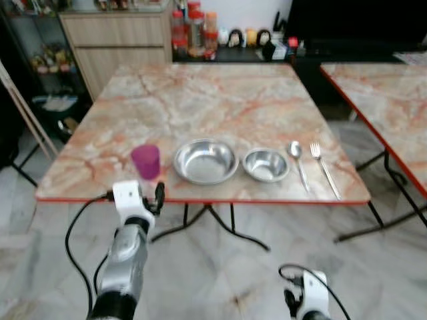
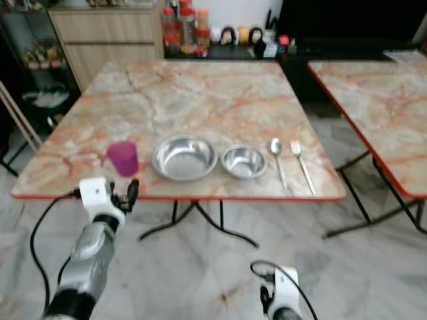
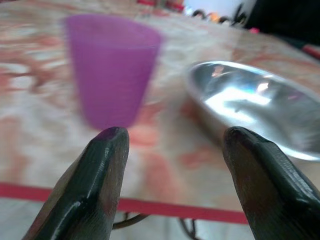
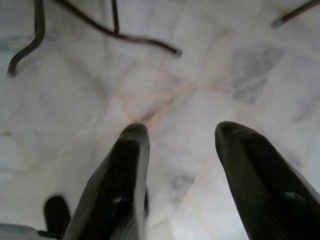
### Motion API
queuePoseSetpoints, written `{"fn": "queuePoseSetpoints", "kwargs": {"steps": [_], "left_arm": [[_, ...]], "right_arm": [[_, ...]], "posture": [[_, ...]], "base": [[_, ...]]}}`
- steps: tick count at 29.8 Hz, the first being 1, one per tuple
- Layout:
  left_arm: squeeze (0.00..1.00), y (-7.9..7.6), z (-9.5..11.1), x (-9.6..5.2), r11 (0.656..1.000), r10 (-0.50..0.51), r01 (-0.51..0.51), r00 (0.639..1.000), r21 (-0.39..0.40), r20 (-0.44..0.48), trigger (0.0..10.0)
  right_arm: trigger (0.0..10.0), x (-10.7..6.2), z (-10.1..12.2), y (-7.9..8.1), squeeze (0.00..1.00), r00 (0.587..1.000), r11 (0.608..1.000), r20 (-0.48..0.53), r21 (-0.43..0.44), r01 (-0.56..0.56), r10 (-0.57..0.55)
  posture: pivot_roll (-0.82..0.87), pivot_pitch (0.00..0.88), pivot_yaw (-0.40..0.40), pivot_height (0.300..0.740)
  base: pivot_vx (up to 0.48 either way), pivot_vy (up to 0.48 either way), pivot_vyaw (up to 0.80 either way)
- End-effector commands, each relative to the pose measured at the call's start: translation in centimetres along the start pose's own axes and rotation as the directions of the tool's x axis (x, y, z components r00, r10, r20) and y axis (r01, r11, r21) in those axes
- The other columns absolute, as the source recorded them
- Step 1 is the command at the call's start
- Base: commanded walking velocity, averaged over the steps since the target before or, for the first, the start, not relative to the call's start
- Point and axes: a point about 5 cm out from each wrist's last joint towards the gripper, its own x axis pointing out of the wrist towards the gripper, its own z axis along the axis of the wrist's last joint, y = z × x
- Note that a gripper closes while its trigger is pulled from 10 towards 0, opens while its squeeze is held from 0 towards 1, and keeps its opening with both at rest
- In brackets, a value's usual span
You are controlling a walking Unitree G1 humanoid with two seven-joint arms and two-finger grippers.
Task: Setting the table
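My left gripper (image 3: 172, 145) hangs spread before the purple cup (image 1: 145, 161), which could tip into the large bowl (image 1: 206, 161) if nudged.

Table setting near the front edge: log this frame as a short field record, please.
surface: marble table, red-edged
row, robot's left to right: purple cup, large steel bowl, small steel bowl, spoon, fork
cup: upright, apart from large bowl
left gripper: jaws open, empty, before the table edge, facing the cup
right gripper: open, over the floor
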Motion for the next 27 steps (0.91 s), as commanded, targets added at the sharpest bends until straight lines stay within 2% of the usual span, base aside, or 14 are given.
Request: {"fn": "queuePoseSetpoints", "kwargs": {"steps": [1,6,14,16,19,23,27], "left_arm": [[0.00,0.7,-0.2,-0.1,1.000,0.025,-0.025,1.000,0.016,-0.009,10.0],[0.00,0.8,-0.2,-0.3,0.999,0.030,-0.030,1.000,0.016,-0.007,10.0],[0.00,1.0,0.2,0.2,0.999,0.041,-0.041,0.999,-0.029,-0.002,10.0],[0.00,1.1,0.4,0.4,0.995,0.057,-0.057,0.998,-0.081,0.000,10.0],[0.00,1.0,0.7,0.7,0.992,0.061,-0.060,0.998,-0.108,0.003,10.0],[0.00,1.1,0.7,1.0,0.993,0.067,-0.067,0.998,-0.097,-0.004,10.0],[0.00,1.2,0.9,1.1,0.993,0.068,-0.068,0.998,-0.094,-0.002,10.0]], "right_arm": [[10.0,0.2,0.5,0.3,0.00,1.000,1.000,0.018,-0.001,-0.006,0.006],[10.0,0.2,0.6,0.3,0.00,1.000,1.000,0.020,0.003,-0.009,0.008],[10.0,0.1,0.4,0.0,0.00,1.000,1.000,0.014,0.010,-0.003,0.003],[10.0,0.1,0.4,0.0,0.00,1.000,1.000,0.014,0.024,-0.002,0.001],[10.0,0.1,0.4,0.0,0.00,1.000,1.000,0.015,0.018,-0.004,0.004],[10.0,0.1,0.4,0.0,0.00,1.000,1.000,0.019,0.015,-0.004,0.003],[10.0,0.1,0.5,0.1,0.00,1.000,1.000,0.023,-0.020,-0.010,0.010]], "posture": [[0.03,0.000,-0.052,0.728],[0.03,0.000,-0.055,0.728],[0.02,0.000,-0.055,0.728],[0.02,0.000,-0.055,0.728],[0.02,0.000,-0.054,0.728],[0.02,0.000,-0.053,0.728],[0.01,0.000,-0.051,0.728]], "base": [[0.000,-0.409,0.00],[0.000,-0.406,0.00],[0.000,0.000,0.00],[0.000,0.000,0.00],[0.000,0.000,0.00],[0.000,0.000,0.00],[0.267,0.000,0.10]]}}
